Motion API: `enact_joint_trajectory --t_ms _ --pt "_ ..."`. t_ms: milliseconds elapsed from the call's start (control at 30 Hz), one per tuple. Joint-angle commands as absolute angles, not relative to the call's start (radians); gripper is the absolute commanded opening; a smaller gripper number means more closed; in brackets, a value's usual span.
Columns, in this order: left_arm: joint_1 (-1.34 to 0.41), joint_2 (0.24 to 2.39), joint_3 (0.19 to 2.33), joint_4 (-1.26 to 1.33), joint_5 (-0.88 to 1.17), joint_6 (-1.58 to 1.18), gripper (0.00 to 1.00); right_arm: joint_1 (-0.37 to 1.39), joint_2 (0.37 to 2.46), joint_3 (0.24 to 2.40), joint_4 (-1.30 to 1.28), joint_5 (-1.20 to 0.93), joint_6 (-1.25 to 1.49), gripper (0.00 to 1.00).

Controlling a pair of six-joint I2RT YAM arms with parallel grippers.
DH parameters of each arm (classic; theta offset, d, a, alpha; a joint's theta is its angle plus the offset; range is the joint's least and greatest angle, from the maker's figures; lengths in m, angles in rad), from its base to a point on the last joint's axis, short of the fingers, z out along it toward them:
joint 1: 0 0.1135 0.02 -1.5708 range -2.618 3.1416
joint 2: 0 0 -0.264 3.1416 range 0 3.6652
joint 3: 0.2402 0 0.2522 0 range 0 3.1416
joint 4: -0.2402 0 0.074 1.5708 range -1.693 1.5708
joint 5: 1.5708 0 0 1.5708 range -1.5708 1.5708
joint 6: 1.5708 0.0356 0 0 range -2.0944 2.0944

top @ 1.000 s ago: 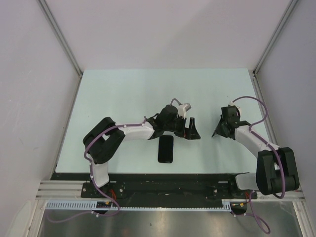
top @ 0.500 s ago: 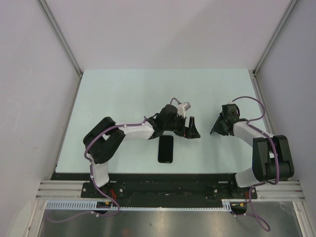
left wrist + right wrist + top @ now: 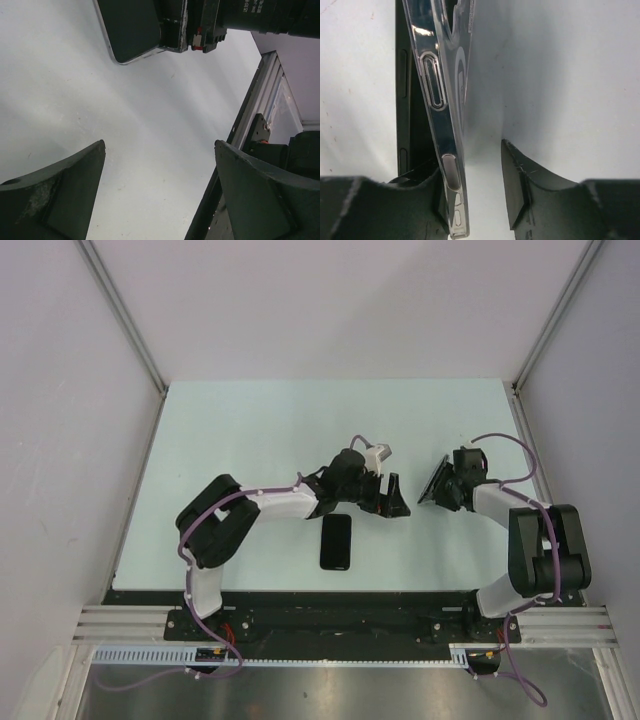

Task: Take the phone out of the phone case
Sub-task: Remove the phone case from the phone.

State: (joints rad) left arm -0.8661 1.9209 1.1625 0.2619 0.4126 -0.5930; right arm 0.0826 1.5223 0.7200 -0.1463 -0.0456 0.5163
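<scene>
The black phone (image 3: 335,540) lies flat and bare on the pale table near the front; the clear case's corner (image 3: 131,27) shows at the top of the left wrist view. My left gripper (image 3: 392,498) hovers just right of and behind the phone, open wide (image 3: 160,144) with only table between its fingers. The clear phone case (image 3: 437,85) stands on its edge between the fingers of my right gripper (image 3: 472,157). It leans on the left finger, and a plain gap separates it from the right finger (image 3: 520,190). In the top view the right gripper (image 3: 433,487) sits right of the left one.
The black rail (image 3: 330,605) with both arm bases runs along the table's near edge, and it also shows in the left wrist view (image 3: 245,130). Grey walls with metal posts (image 3: 540,330) close the table's sides and back.
My right gripper has opened off the clear case, and its wrist has swung a little left and back. The left gripper has drifted slightly right. The phone has not moved.
</scene>
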Motion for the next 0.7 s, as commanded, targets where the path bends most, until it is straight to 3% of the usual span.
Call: enact_joint_trajectory --t_ms 0,33,67,467,667 --pt "-0.877 1.93 1.198 0.288 0.419 -0.575 0.93 0.091 1.598 0.68 -0.204 -0.071 0.499 0.38" --pt "-0.877 1.925 1.197 0.288 0.417 -0.575 0.93 0.091 1.601 0.68 -0.203 -0.068 0.5 0.28" --pt "-0.877 1.921 1.197 0.288 0.408 -0.572 0.94 0.092 1.6 0.68 -0.201 -0.064 0.5 0.0" --pt "-0.899 1.95 1.244 0.271 0.348 -0.49 0.9 0.166 1.422 0.738 -0.446 -0.003 0.532 0.0" --pt "-0.962 1.888 1.02 0.734 0.203 -0.39 0.89 0.134 1.37 0.739 -0.491 -0.072 0.551 0.0"
